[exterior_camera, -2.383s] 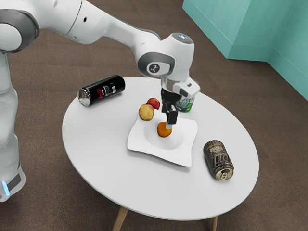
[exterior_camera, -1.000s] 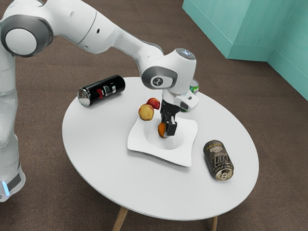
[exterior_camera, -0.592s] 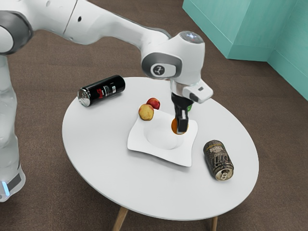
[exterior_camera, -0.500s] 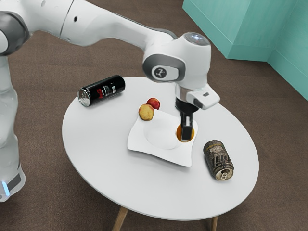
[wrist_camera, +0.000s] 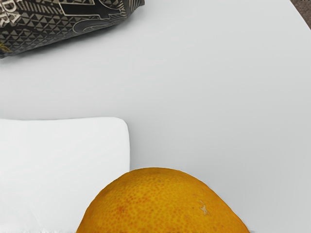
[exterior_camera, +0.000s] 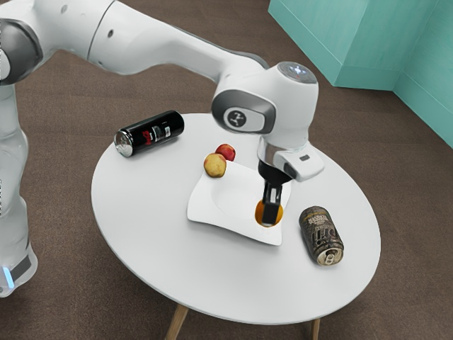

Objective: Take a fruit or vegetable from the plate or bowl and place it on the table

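The tool [exterior_camera: 270, 218] is found clamped on the orange [wrist_camera: 160, 206], which is held above the edge of the plate [exterior_camera: 209, 215]; pick-up is judged complete, with placement and release on the tabletop [exterior_camera: 177, 262] outstanding.

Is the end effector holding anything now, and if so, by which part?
Yes, the orange, gripped by its opposite sides in the end effector. One finger lies across its near side in the exterior view; the far contact is hidden.

Patterned can [exterior_camera: 321, 236]: "DA" legible, other letters unclear. Black can [exterior_camera: 149, 133]: red lettering, illegible.
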